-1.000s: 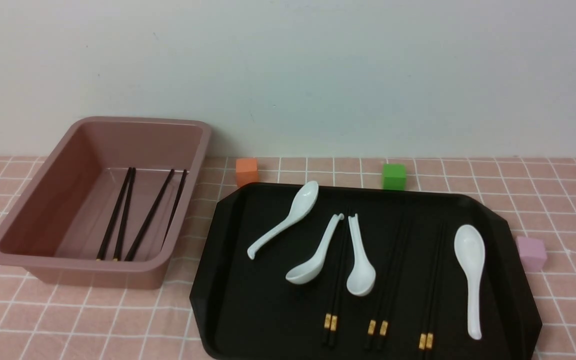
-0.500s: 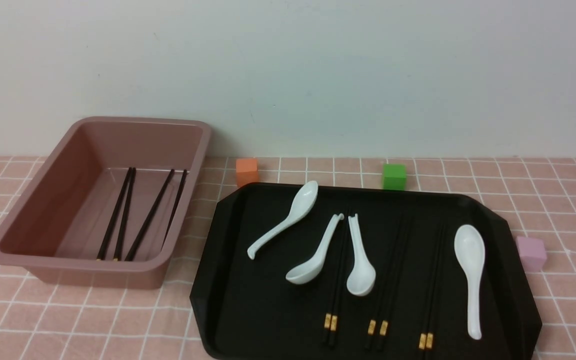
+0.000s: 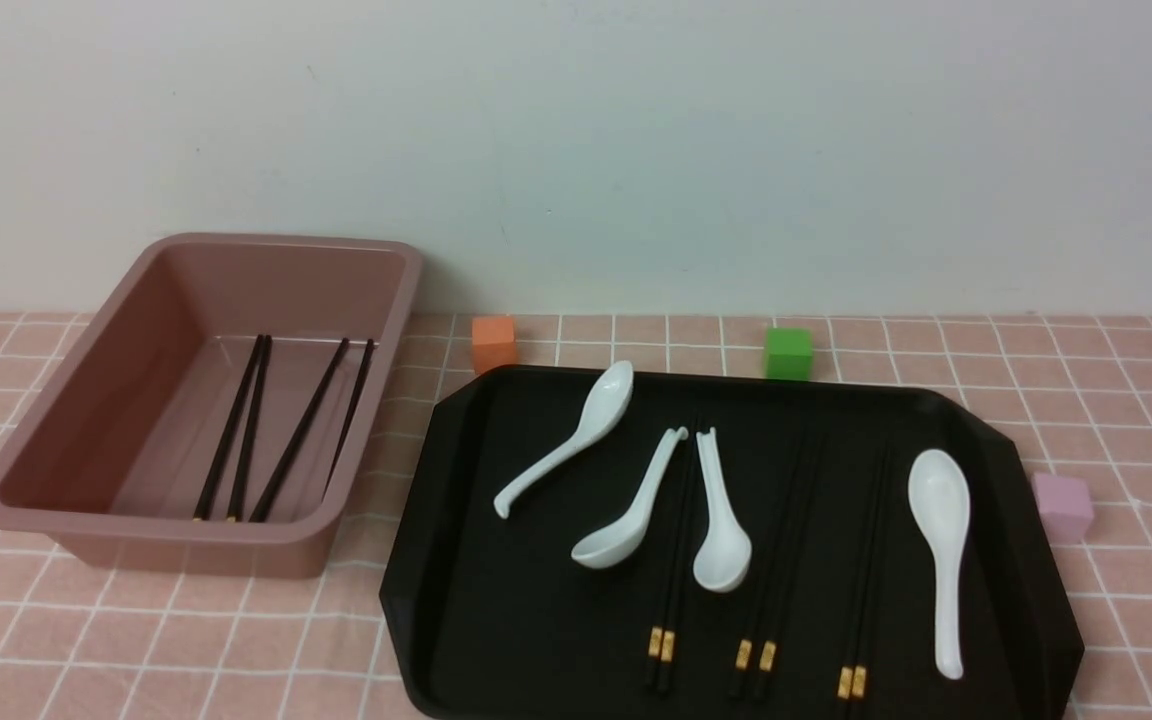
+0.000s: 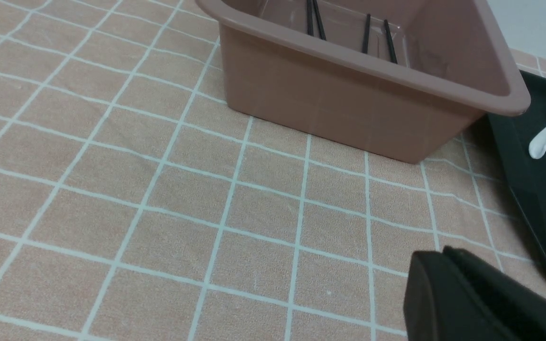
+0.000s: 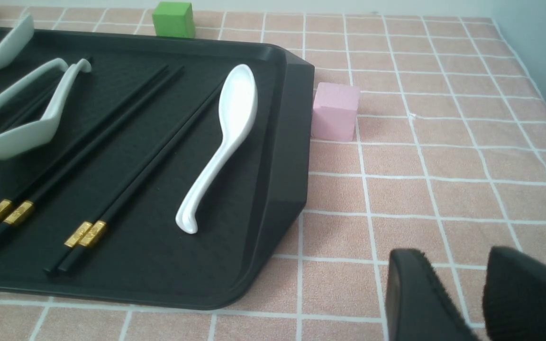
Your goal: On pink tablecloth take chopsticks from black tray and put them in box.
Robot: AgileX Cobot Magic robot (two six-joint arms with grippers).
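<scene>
On the pink tablecloth (image 3: pixel 136 630) the black tray (image 3: pixel 496 620) holds three pairs of black chopsticks (image 3: pixel 671 560), gold bands toward me. Two more chopstick pairs (image 3: pixel 246 430) lie inside the mauve box (image 3: pixel 86 510) at the left. Neither gripper shows in the front view. In the left wrist view my left gripper (image 4: pixel 441 253) hovers over the cloth in front of the box (image 4: pixel 349 94), fingers pressed together and empty. The right wrist view has my right gripper (image 5: pixel 455 253) open and empty over the cloth, beside the tray's (image 5: pixel 282 189) right rim.
Several white spoons (image 3: pixel 576 440) lie among the chopsticks on the tray. An orange cube (image 3: pixel 493 343) and a green cube (image 3: pixel 788 352) stand behind the tray, and a pink cube (image 3: pixel 1062 505) sits at its right edge. A wall closes the back.
</scene>
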